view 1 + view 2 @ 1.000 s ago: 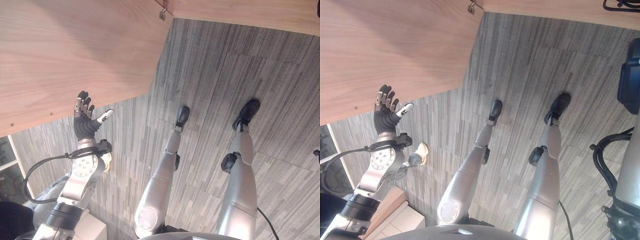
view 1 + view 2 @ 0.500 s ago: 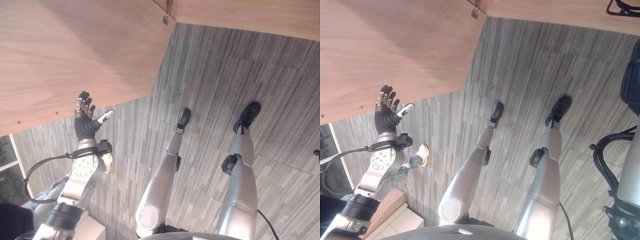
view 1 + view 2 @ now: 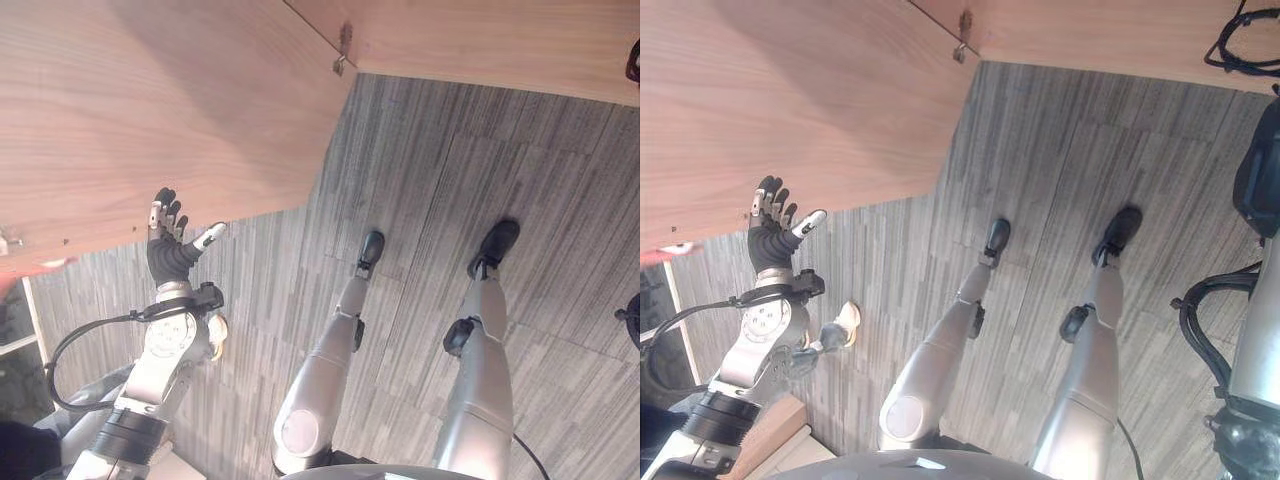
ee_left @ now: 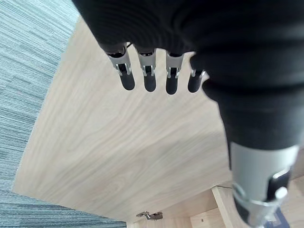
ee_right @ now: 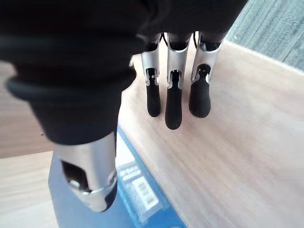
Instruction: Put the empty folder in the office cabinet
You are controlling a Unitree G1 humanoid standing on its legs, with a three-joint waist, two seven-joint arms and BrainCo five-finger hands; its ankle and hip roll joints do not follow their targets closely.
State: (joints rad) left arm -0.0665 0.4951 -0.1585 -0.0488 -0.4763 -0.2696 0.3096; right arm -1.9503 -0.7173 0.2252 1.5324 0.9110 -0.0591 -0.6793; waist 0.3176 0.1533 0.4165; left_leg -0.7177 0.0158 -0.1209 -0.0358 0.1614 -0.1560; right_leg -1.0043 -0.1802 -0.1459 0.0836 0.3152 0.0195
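Left hand (image 3: 168,248) still raised, fingers straight, in front of open light-wood cabinet door (image 3: 150,110). Right hand (image 5: 173,90) relaxed, empty, beside blue folder (image 5: 118,190), seemingly shelved already; door-closing probably next.

Open cabinet door (image 3: 150,110) behind left hand (image 3: 170,245) (fingers straight).

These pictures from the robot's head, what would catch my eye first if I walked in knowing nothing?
Most likely the big wooden cabinet door, swung out over the grey striped floor. Next, the left hand raised at the door's lower edge, fingers straight. In the right wrist view, the right hand hovers with straight fingers above a blue folder standing against pale wood.
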